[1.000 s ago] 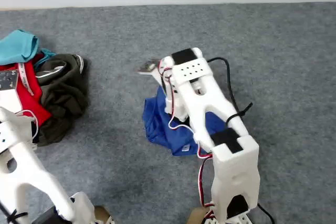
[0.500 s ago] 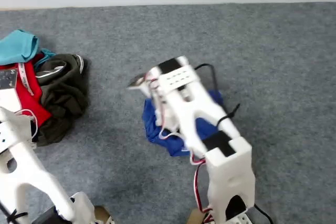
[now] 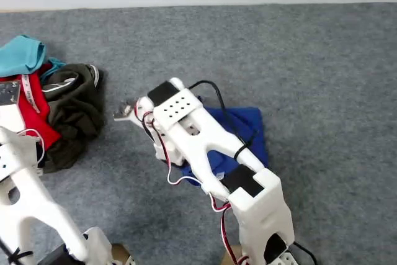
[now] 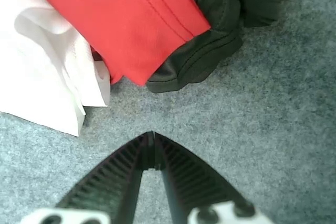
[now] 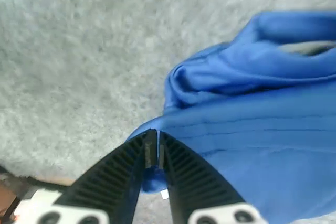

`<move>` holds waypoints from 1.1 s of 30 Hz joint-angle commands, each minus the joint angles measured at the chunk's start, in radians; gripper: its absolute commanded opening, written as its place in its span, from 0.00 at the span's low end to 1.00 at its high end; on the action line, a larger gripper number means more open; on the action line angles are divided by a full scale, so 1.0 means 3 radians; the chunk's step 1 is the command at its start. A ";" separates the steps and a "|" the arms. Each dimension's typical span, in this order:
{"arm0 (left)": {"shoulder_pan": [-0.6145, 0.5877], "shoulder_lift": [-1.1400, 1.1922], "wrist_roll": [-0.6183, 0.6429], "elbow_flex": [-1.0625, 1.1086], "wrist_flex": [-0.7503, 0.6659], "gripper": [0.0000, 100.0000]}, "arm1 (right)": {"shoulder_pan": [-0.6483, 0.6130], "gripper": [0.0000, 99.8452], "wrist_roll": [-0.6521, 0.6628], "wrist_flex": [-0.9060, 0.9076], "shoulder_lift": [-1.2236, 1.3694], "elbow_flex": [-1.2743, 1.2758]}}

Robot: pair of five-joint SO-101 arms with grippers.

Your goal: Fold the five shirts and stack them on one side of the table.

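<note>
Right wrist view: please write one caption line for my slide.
Right gripper, jaws shut, at the edge of the crumpled blue shirt on the grey table.

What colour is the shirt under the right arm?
Plain blue shirt; the right wrist view shows it best.

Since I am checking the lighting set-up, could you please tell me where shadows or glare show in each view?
High view: soft, even light on the table, only faint shadows around the blue shirt, no glare. Left wrist view: the white shirt is very bright, while folds of the dark shirt lie deep in shade. Right wrist view: mild shade in the blue shirt's folds.
</note>
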 commanded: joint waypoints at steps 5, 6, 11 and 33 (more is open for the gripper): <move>0.0010 -0.0118 -0.0015 -0.0018 -0.0046 0.01 | 0.0350 0.01 -0.0005 0.0130 -0.0166 -0.0578; 0.0010 -0.0118 -0.0015 -0.0018 -0.0046 0.01 | 0.0453 0.01 0.0031 0.0125 -0.0161 -0.0593; 0.0010 -0.0118 -0.0015 -0.0018 -0.0046 0.01 | 0.0985 0.01 0.0230 0.0054 -0.0136 -0.0598; 0.0010 -0.0118 -0.0015 -0.0018 -0.0031 0.01 | 0.0453 0.01 0.0010 -0.0023 0.0657 -0.1596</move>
